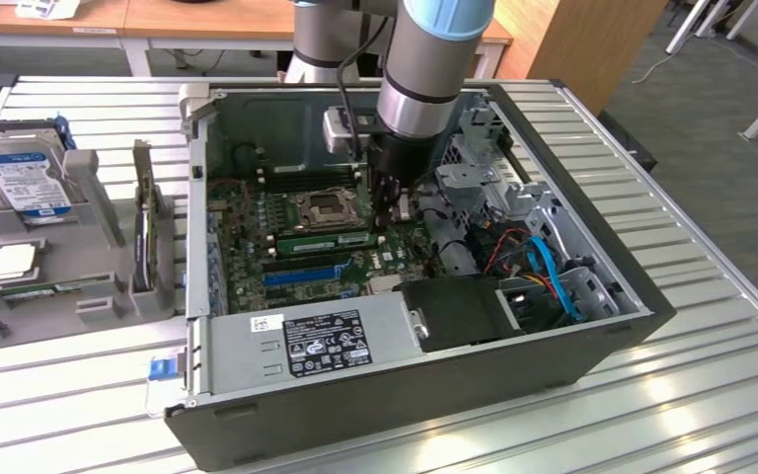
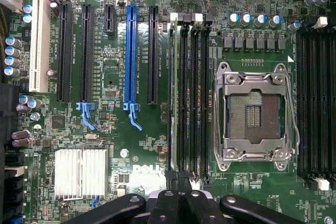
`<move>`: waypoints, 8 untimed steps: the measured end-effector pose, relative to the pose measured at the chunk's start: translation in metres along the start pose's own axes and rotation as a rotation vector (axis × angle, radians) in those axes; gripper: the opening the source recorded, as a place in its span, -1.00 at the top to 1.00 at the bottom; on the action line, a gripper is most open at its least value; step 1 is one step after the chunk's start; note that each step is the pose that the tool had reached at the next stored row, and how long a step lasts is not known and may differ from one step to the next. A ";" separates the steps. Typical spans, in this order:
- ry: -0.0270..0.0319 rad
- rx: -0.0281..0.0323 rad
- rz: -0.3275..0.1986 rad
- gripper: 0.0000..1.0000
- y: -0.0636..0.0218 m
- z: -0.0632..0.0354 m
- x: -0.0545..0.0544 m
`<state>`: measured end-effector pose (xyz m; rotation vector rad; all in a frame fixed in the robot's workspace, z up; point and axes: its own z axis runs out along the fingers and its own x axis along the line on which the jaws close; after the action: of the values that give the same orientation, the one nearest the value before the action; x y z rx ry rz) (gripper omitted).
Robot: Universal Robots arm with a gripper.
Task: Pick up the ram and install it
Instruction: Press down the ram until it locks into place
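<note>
The ram (image 1: 327, 240) is a long green stick standing on edge in a motherboard slot beside the CPU socket (image 1: 323, 207), inside the open computer case (image 1: 616, 326). From the wrist view the ram (image 2: 172, 98) shows as a thin edge in the outermost of several black memory slots. My gripper (image 1: 399, 205) reaches down into the case at the end of the ram toward the exterior view's right. Its black fingers (image 2: 165, 205) are shut together with nothing visible between them, just past that end of the slots. I cannot tell whether they touch the ram.
A grey power supply (image 1: 313, 341) fills the case's near side, with cables and a drive cage (image 1: 537, 257) at the exterior view's right. Left of the case, a grey fixture holds a hard drive (image 1: 17, 178), a dark expansion card (image 1: 149, 232) and another green stick (image 1: 39, 289).
</note>
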<state>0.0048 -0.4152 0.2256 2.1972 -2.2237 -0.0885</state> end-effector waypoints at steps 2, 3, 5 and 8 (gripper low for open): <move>-0.0001 0.0001 0.000 0.80 0.0000 0.0001 0.000; -0.0003 0.0001 0.000 0.80 0.0000 0.0004 0.000; -0.0002 0.0001 0.000 0.80 -0.0001 0.0010 0.000; 0.0001 0.0000 0.000 0.80 -0.0001 0.0012 0.000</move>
<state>0.0048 -0.4152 0.2244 2.1972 -2.2236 -0.0884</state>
